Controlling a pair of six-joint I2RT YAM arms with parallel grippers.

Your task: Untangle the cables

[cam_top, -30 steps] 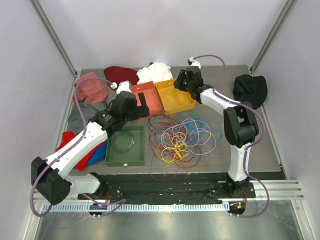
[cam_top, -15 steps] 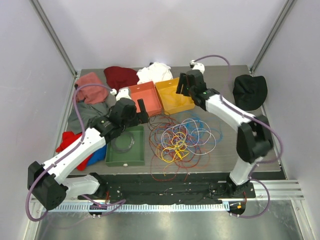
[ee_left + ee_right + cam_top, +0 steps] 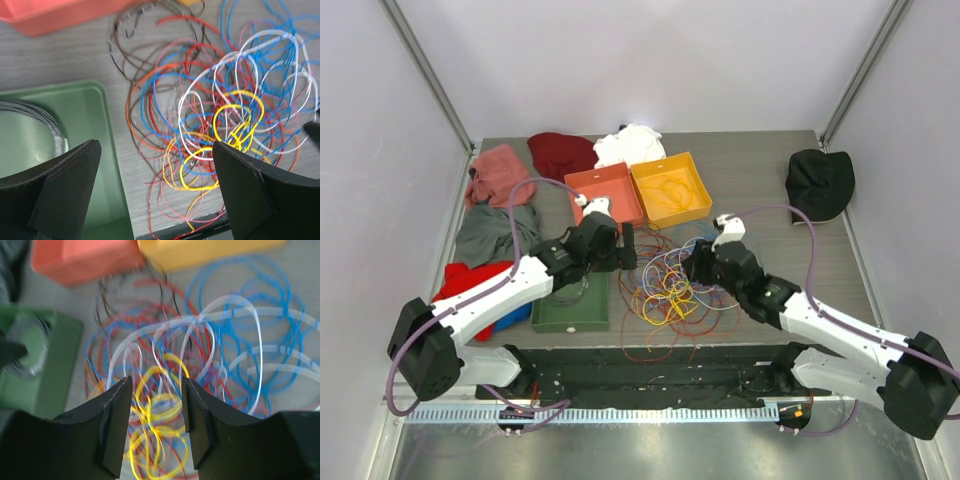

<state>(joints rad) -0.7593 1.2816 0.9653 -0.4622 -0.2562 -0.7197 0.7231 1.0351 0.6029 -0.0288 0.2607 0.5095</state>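
The right gripper has swung back from the far yellow bin to the cables, tangled on the table; its jaws stand apart, empty. The left gripper gapes wide over their left edge.

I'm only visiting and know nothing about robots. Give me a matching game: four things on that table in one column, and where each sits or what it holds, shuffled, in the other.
Things
1. green rectangular tray
2. yellow square bin
3. black cloth cap
4. heap of thin coloured cables

Descriptions
A. alone at the far right of the table
B. mid-table, in front of both bins
C. holds a grey wire coil
D. at the back, side by side with the orange-red bin

Pairs: 1-C, 2-D, 3-A, 4-B
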